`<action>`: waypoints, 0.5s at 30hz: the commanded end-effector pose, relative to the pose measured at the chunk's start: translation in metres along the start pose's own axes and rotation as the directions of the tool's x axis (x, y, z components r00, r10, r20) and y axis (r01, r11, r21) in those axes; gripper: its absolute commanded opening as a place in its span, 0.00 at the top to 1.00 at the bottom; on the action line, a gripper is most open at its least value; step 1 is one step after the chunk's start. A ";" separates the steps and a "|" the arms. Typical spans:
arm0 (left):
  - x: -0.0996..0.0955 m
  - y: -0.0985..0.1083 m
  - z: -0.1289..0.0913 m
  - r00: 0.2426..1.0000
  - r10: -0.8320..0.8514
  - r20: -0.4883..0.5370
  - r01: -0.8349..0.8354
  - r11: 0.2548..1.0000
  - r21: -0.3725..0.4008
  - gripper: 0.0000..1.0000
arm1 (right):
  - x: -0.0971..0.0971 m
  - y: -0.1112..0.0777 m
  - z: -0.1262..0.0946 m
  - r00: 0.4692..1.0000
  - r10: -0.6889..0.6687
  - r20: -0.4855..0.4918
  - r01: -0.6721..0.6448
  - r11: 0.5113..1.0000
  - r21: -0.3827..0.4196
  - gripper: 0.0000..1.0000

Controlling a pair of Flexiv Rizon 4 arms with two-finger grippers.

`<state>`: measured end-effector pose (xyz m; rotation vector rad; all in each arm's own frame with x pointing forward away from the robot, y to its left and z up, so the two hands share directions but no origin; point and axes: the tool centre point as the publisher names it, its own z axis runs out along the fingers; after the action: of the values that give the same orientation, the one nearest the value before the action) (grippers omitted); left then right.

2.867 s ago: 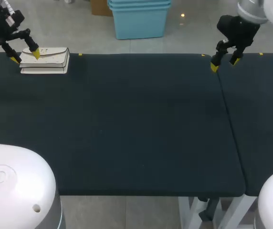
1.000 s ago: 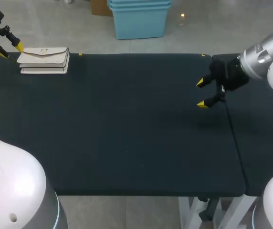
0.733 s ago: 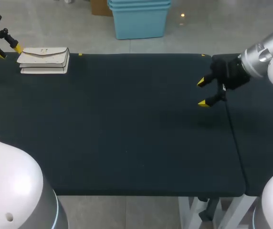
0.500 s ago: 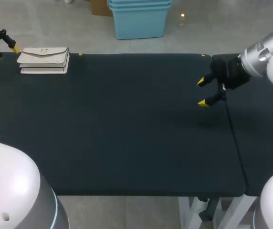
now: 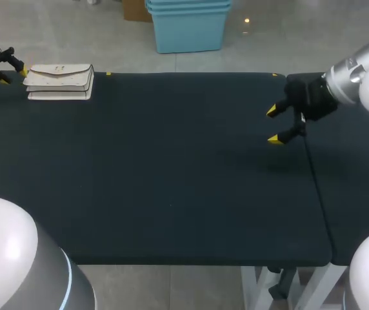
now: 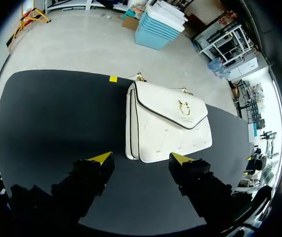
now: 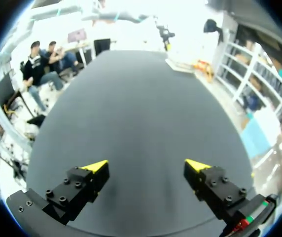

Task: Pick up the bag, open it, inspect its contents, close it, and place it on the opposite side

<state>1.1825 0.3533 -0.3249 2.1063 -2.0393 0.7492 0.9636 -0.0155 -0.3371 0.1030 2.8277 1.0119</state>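
The white bag [image 5: 60,81] is noted closed, flap uppermost, lying flat on the table [image 5: 171,161]. The left gripper [image 6: 141,158] is held just beside the bag's end, fingers spread, nothing gripped. The right gripper [image 5: 273,125] is likewise spread and empty, well apart from the bag. Before closure, the bag's end should be centred between the fingers, level with its body

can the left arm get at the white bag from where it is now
Probably yes. The white flap bag with a gold clasp lies closed on the black table, just ahead of the open left tool, and nothing sits between them.
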 end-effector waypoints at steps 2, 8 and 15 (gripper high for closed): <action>-0.011 -0.019 0.014 0.722 -0.176 -0.669 -0.155 0.902 -0.404 0.43 | 0.000 0.000 0.000 1.000 0.000 -0.001 0.000 1.000 -0.001 0.00; -0.008 -0.031 0.022 0.707 -0.172 -0.686 -0.158 0.907 -0.391 0.49 | 0.000 0.000 0.000 1.000 0.000 -0.001 0.000 1.000 -0.001 0.00; -0.008 -0.036 0.039 0.694 -0.185 -0.695 -0.150 0.908 -0.392 0.49 | 0.000 0.000 0.000 1.000 0.000 -0.001 0.000 1.000 -0.001 0.00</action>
<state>1.2125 0.3437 -0.3431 2.1751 -1.8502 1.0027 0.9634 -0.0153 -0.3370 0.1024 2.8269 1.0127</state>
